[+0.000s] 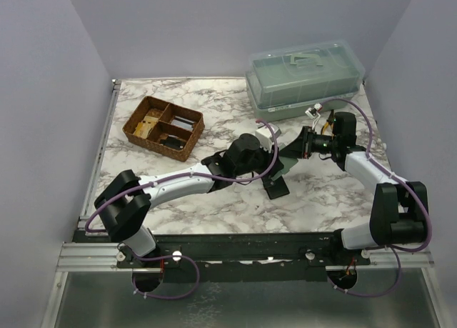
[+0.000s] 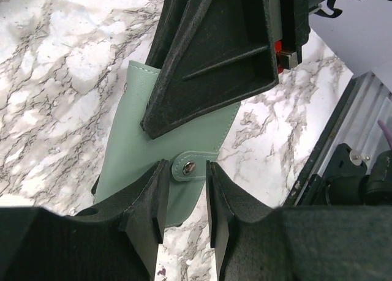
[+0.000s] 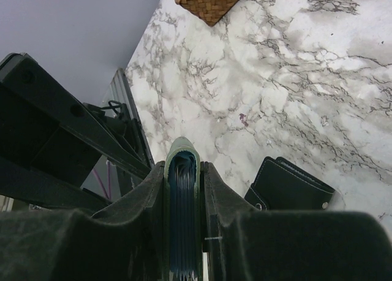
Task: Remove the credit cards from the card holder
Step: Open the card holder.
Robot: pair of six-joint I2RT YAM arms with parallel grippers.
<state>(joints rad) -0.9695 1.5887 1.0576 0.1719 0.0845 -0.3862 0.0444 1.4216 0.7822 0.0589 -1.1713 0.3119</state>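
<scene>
My right gripper (image 3: 182, 171) is shut on the sage-green card holder (image 3: 182, 164) and holds it on edge above the table. Thin bluish layers show inside its fold. The credit cards themselves are hidden. In the left wrist view the card holder (image 2: 131, 140) hangs below the right gripper's fingers (image 2: 220, 54), with its snap tab (image 2: 190, 166) fastened. My left gripper (image 2: 185, 195) is open, and the tab sits in the gap between its two fingertips. From above, both grippers meet mid-table, left gripper (image 1: 275, 146) against right gripper (image 1: 300, 143).
A black snap wallet (image 1: 275, 187) (image 3: 291, 186) lies on the marble below the grippers. A wicker basket (image 1: 163, 126) with dark compartments stands at the back left. A clear lidded plastic box (image 1: 303, 78) stands at the back right.
</scene>
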